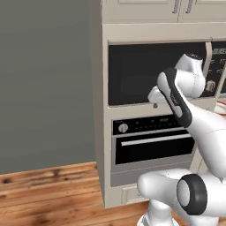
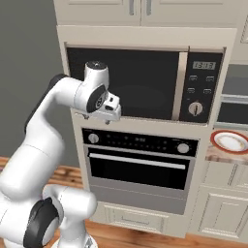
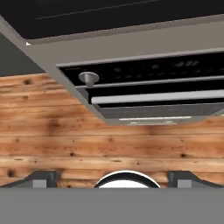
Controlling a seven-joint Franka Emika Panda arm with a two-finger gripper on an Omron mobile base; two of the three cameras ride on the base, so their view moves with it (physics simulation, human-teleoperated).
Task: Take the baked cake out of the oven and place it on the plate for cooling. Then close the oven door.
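1 door (image 2: 138, 167) shut on the oven (image 2: 139, 160), so cake presumably inside, unseen. Gripper (image 3: 112, 177) above the oven, level with the microwave (image 2: 140, 82), tips spread wide and empty, aimed down past the bar handle (image 3: 157, 97), likely readying to pull it. Plate (image 2: 231, 142) right of the oven on the counter (image 2: 218, 154), waiting for the cake.

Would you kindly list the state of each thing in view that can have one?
Oven door: shut, handle untouched.
Microwave door: shut.
Plate: lying flat on the counter to the right, nothing on it.
Gripper: open, holding nothing, in front of the microwave above the oven, pointing down.
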